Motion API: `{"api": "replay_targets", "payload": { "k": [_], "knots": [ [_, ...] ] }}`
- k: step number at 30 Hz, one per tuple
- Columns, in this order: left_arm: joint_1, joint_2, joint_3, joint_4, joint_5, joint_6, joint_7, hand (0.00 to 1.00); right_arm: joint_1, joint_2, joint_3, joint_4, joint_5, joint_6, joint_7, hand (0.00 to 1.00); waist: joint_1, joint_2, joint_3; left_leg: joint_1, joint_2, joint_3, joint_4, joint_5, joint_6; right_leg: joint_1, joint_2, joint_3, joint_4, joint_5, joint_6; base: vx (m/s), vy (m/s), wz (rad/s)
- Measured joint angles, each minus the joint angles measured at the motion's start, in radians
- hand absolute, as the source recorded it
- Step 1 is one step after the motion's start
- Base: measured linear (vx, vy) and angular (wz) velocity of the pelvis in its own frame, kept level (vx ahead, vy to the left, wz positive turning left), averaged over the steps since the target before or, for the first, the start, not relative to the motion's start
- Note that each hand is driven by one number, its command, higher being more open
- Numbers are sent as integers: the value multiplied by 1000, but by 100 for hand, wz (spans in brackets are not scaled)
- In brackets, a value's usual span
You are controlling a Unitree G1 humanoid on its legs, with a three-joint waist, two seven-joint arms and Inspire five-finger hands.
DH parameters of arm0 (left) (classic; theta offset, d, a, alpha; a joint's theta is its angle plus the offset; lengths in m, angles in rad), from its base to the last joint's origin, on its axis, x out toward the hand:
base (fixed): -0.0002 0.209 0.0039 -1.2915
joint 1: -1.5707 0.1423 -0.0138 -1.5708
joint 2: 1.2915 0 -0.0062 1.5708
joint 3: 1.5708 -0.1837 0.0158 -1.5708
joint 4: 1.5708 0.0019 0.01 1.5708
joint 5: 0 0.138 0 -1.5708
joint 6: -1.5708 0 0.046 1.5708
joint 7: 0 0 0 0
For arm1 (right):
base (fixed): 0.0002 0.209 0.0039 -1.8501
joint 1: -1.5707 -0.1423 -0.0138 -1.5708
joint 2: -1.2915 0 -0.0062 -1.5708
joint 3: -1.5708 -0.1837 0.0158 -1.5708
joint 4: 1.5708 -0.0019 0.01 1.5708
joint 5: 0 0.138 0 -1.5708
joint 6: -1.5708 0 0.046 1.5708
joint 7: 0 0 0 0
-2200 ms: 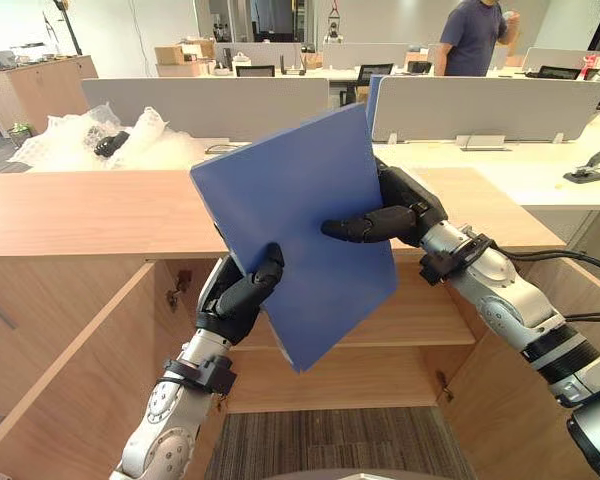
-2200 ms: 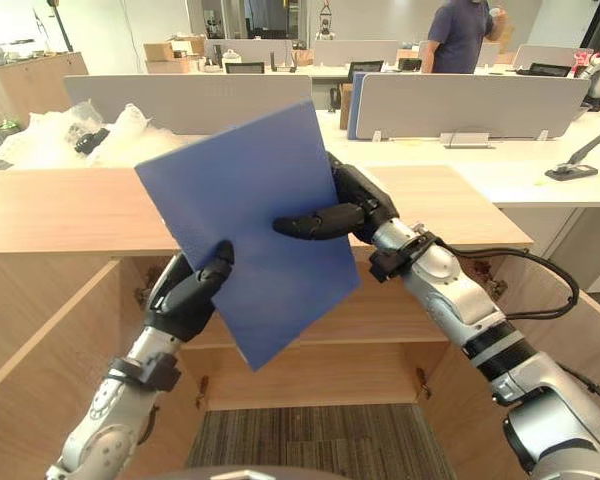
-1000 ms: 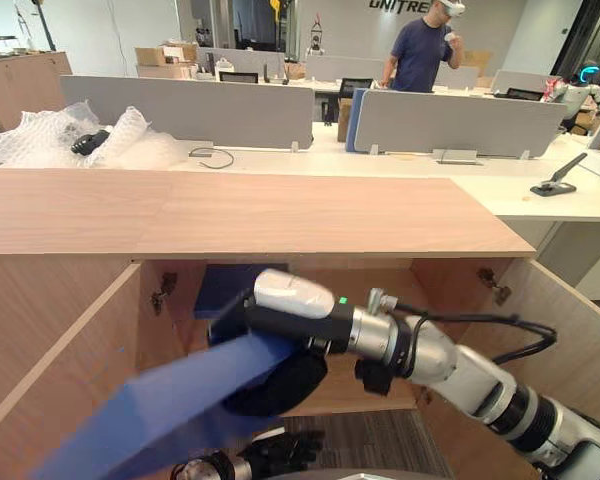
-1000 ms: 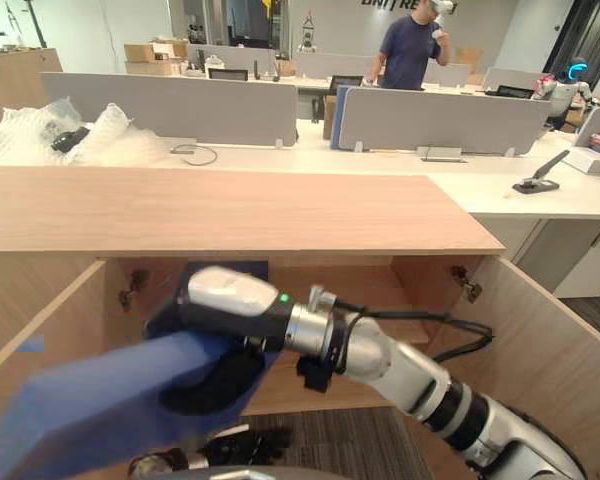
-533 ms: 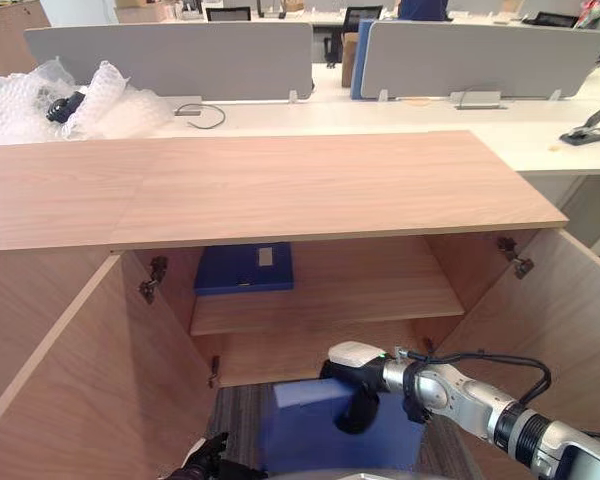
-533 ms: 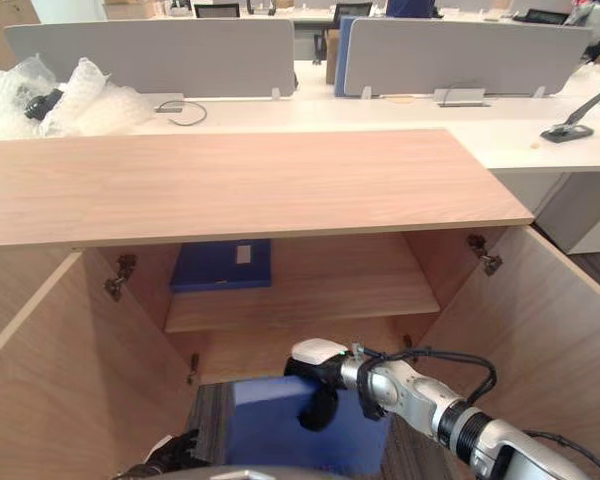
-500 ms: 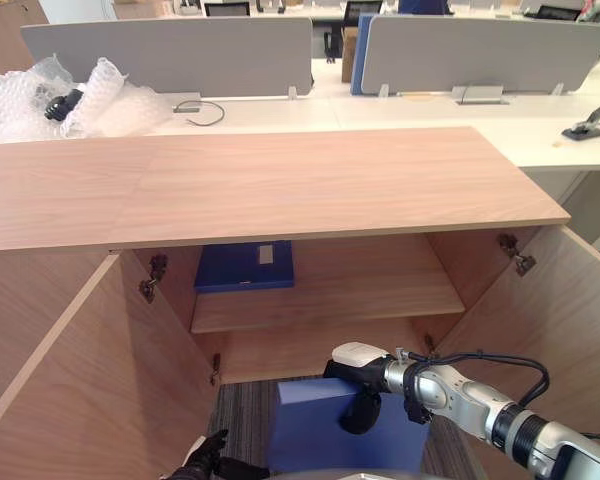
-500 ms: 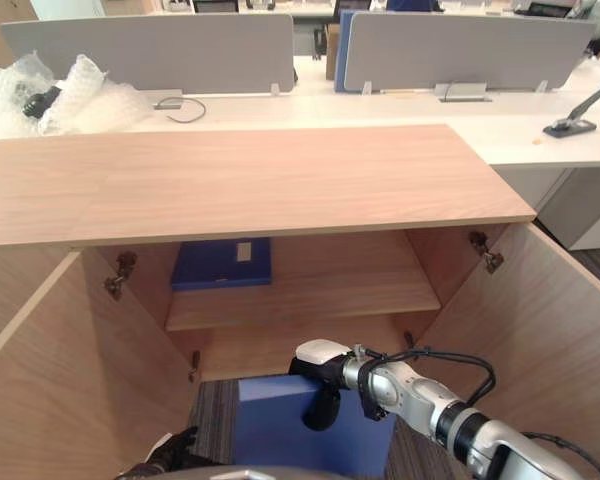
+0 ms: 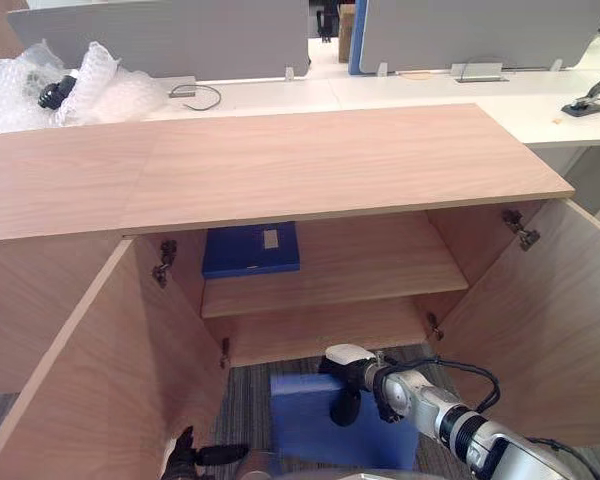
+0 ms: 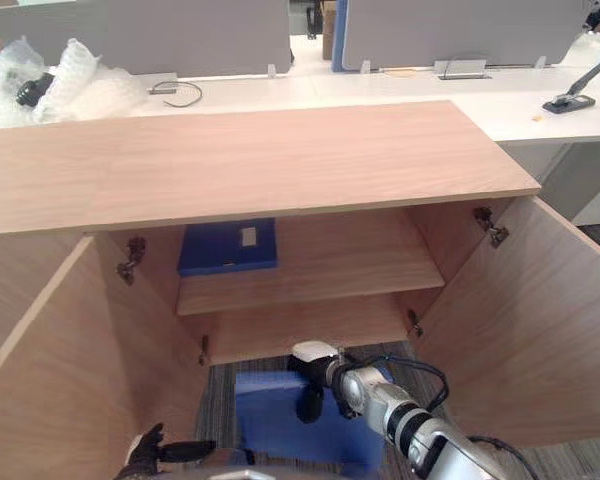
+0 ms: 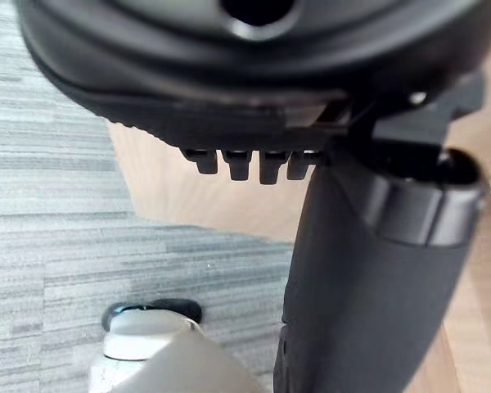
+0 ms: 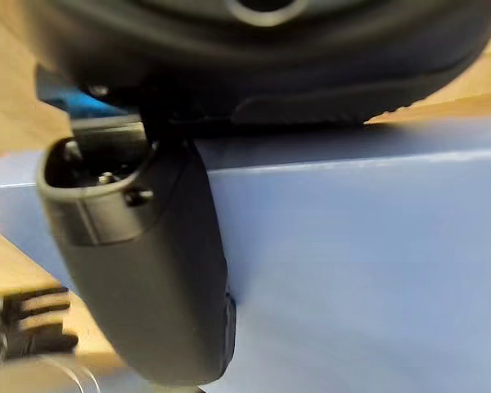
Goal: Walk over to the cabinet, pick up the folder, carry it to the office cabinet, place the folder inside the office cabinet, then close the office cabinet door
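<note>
A blue folder (image 9: 310, 425) lies tilted low over the carpet, at the mouth of the open cabinet's lower compartment. My right hand (image 9: 346, 385) is shut on its far edge, and in the right wrist view the thumb (image 12: 147, 270) presses on the folder's blue face (image 12: 360, 262). My left hand (image 9: 195, 456) hangs apart from the folder near the left door, fingers straight, holding nothing. In the left wrist view its thumb (image 11: 368, 278) stands over carpet and wood. A second blue folder (image 9: 250, 249) lies flat at the left of the upper shelf.
Both cabinet doors stand wide open, the left door (image 9: 90, 380) and the right door (image 9: 540, 310). The shelf (image 9: 370, 265) is bare to the right of the lying folder. Bubble wrap (image 9: 70, 85) and a black stapler (image 9: 588, 104) sit on the desks behind the wooden top (image 9: 280, 160).
The folder has come down from chest height to carpet level before the lower compartment. My left hand has let go of it and dropped away. The camera now looks further down.
</note>
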State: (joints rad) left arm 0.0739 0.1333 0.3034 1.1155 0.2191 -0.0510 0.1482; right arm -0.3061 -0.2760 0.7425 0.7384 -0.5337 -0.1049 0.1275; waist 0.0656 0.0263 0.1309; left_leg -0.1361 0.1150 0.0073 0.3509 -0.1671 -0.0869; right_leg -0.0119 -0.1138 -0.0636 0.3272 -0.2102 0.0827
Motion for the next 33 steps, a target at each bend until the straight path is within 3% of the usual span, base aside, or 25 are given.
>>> {"api": "replay_targets", "payload": {
  "k": [2, 6, 7, 9, 10, 12, 14, 19, 23, 33],
  "knots": [
    [11, -3, 23, 1, 17, 9, 6, 100, 12, 14, -52, -7, 58, 0, -16, 0, -8, 4, 3, -23, 4, -19, 27, -7, -10, 4, 6, -22, -14, -16, 1, -44, -101, 19],
    [53, -4, 106, 0, 29, 20, 10, 100, 95, 62, -252, -7, 360, 19, -23, 0, -20, 20, 9, -46, 21, -78, 45, -5, -28, 16, 40, -71, -19, -31, -20, 24, -133, 31],
    [73, -5, 118, 0, 29, 27, 11, 100, 120, 72, -336, -7, 503, 24, -25, 0, -21, 20, 10, -49, 24, -87, 40, -4, -31, 16, 46, -80, -20, -33, -22, 79, -92, 12],
    [82, -14, 118, 0, 28, 32, 11, 100, 133, 76, -430, -4, 640, 28, -32, 0, -22, 28, 13, -50, 21, -96, 36, -2, -32, 17, 45, -91, -19, -34, -22, 80, -57, 14],
    [91, -25, 118, -1, 25, 32, 10, 100, 133, 77, -489, 4, 802, 29, -46, 0, -21, 33, 14, -51, 16, -98, 32, -2, -32, 17, 41, -94, -16, -36, -19, 78, -11, 11],
    [97, -47, 118, -13, 17, 31, 10, 100, 128, 87, -613, 4, 987, 29, -67, 0, -21, 42, 16, -48, 3, -100, 25, 0, -29, 14, 27, -96, 2, -44, -10, 78, 33, 10],
    [104, -85, 116, -35, -23, 24, 7, 100, 97, 106, -745, 4, 1267, 20, -96, 0, -21, 52, 22, -35, -28, -100, 20, 3, -23, -8, -17, -95, 77, -78, 1, 56, 56, 7],
    [109, -140, 106, -110, -136, 11, 4, 100, -19, 170, -884, -81, 1657, -64, -133, 0, -19, 78, 54, -52, -80, -89, 48, -2, -10, -105, -96, -92, 272, -135, 12, -38, 2, 3],
    [118, -144, 92, -152, -186, 9, -5, 100, -88, 206, -919, -182, 1715, -102, -150, 0, -15, 79, 74, -91, -105, -70, 83, -9, -4, -151, -132, -91, 324, -188, 9, -93, -48, -3],
    [163, -149, 1, -225, -260, 17, -31, 100, -172, 216, -1023, -204, 1718, -117, -208, 0, -18, 92, 95, -147, -105, -38, 75, -5, 0, -224, -149, -89, 335, -201, 8, -6, -10, -3]
  ]
}}
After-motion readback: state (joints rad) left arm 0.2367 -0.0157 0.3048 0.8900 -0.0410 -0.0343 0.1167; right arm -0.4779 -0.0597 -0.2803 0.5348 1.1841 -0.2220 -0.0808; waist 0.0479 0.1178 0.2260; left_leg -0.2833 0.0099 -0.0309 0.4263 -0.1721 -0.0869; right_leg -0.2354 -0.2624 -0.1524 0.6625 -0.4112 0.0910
